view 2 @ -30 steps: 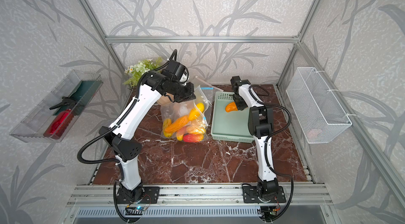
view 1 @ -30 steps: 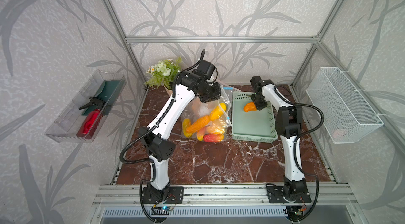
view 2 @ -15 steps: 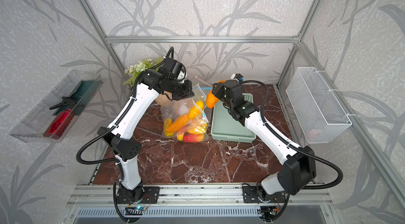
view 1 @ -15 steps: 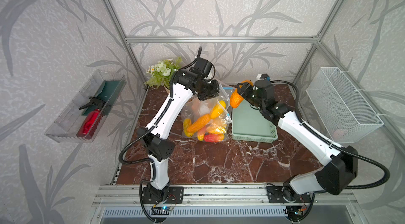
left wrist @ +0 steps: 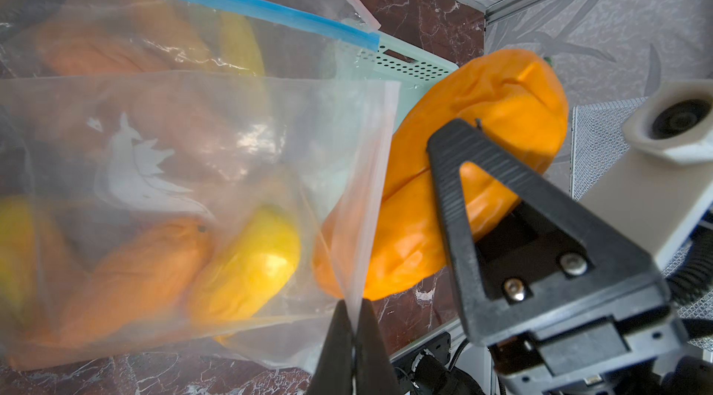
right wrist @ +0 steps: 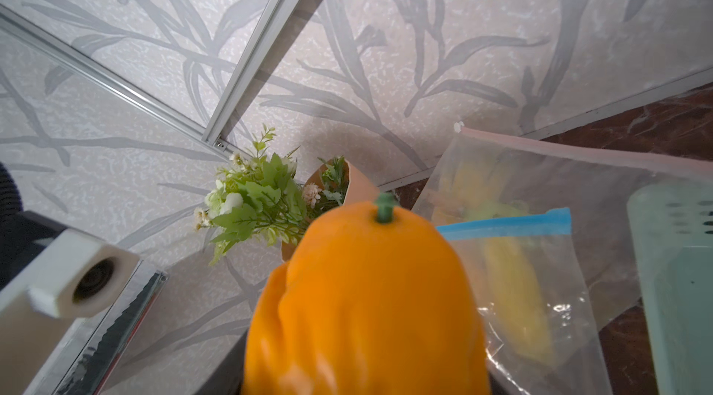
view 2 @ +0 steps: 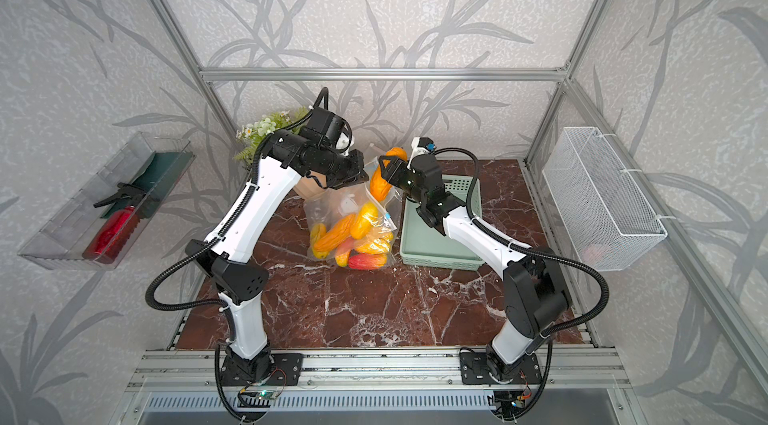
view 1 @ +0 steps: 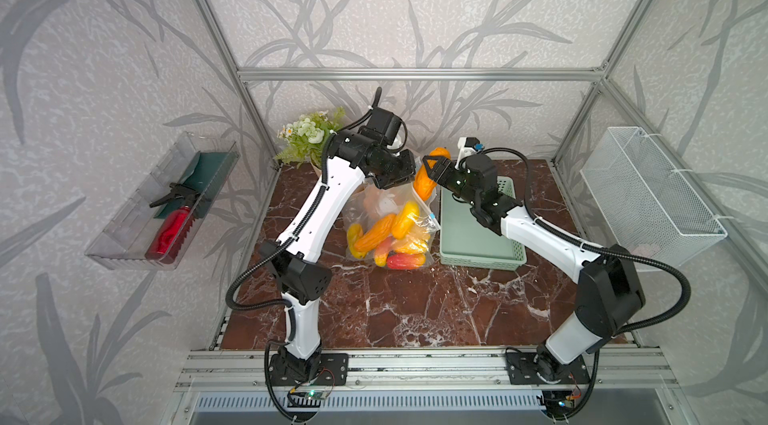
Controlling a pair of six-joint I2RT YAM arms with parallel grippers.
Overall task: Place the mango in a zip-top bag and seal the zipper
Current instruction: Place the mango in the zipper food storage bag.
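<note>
Though half hidden, left gripper (left wrist: 352,311): pinching rim of clear plastic zip-top bag (left wrist: 173,142).
Right gripper (view 1: 430,176): clamps long orange mango (left wrist: 513,103); far finger hidden.

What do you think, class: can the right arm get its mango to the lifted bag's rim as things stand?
Probably yes. The right gripper holds the mango beside the rim of the bag, pinched up by the left gripper; nothing stands between them. How wide the mouth gapes is unclear.
</note>
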